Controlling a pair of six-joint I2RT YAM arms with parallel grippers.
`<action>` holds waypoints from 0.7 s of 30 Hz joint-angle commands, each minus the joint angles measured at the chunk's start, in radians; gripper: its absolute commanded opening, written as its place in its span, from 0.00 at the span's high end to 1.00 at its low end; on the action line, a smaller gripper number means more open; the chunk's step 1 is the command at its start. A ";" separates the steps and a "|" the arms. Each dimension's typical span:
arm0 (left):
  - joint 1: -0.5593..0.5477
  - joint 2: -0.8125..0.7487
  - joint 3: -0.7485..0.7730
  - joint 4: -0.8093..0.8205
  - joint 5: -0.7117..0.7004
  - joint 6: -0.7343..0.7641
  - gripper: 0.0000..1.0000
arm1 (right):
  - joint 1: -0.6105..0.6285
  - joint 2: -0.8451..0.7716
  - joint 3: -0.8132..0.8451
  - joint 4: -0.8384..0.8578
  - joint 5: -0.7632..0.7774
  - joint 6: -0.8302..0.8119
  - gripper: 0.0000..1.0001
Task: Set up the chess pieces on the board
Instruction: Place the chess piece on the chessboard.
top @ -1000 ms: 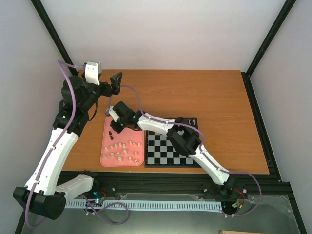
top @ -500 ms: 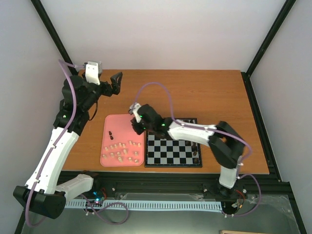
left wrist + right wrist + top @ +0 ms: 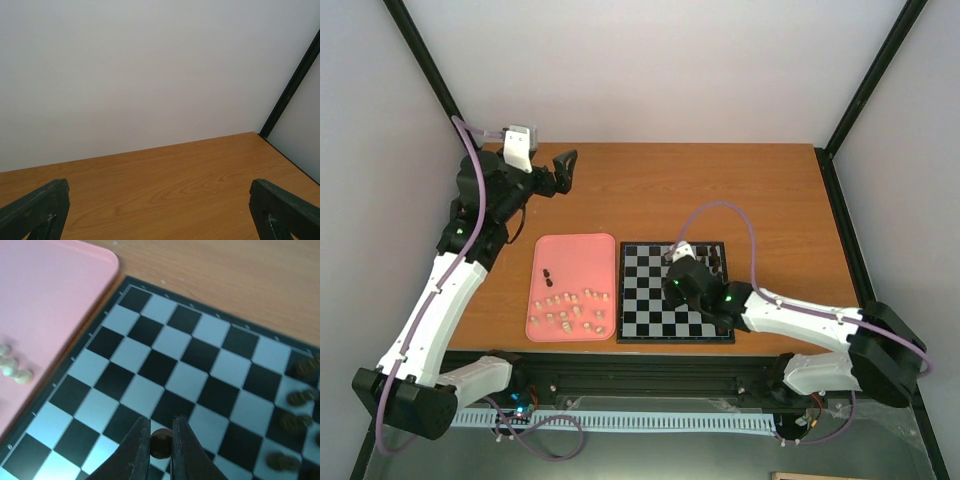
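Chess pieces sit in two places. Pale cream ones (image 3: 570, 310) lie scattered over the near half of a pink tray (image 3: 570, 250), with two dark ones (image 3: 548, 272) just beyond them. More dark brown ones (image 3: 299, 398) are on the board (image 3: 650, 300) near its right edge, too blurred to tell whether they stand or lie. The board is a flat square of black and pale grey checks with a thin black border. It lies just right of the tray on the wooden table (image 3: 740, 190).

The right gripper (image 3: 161, 427) hangs over the board, clenched on a single dark brown piece (image 3: 161, 444). In the right wrist view that piece shows only as a small round brown top squeezed between the two fingers (image 3: 137, 445). Its long axis therefore runs along the fingers and points down at the board. Whether its base touches a square cannot be told.

The left gripper (image 3: 560, 170) is held high over the far left part of the table, its jaws spread wide with nothing between them. Its wrist view looks across the wood toward the white wall (image 3: 150, 75).
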 commanded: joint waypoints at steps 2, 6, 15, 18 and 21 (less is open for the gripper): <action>-0.003 0.014 0.021 0.024 0.026 -0.002 0.00 | -0.005 -0.086 -0.056 -0.120 0.067 0.160 0.97; -0.004 0.013 0.019 0.024 0.026 -0.002 0.00 | -0.005 -0.089 -0.071 -0.179 0.054 0.219 0.97; -0.004 0.013 0.016 0.028 0.027 -0.002 0.00 | -0.006 -0.073 -0.097 -0.222 0.107 0.291 0.97; -0.004 0.014 0.015 0.028 0.028 -0.001 0.00 | -0.013 -0.052 -0.106 -0.214 0.118 0.301 0.97; -0.004 0.012 0.015 0.028 0.026 0.001 0.00 | -0.021 -0.044 -0.115 -0.200 0.120 0.305 0.97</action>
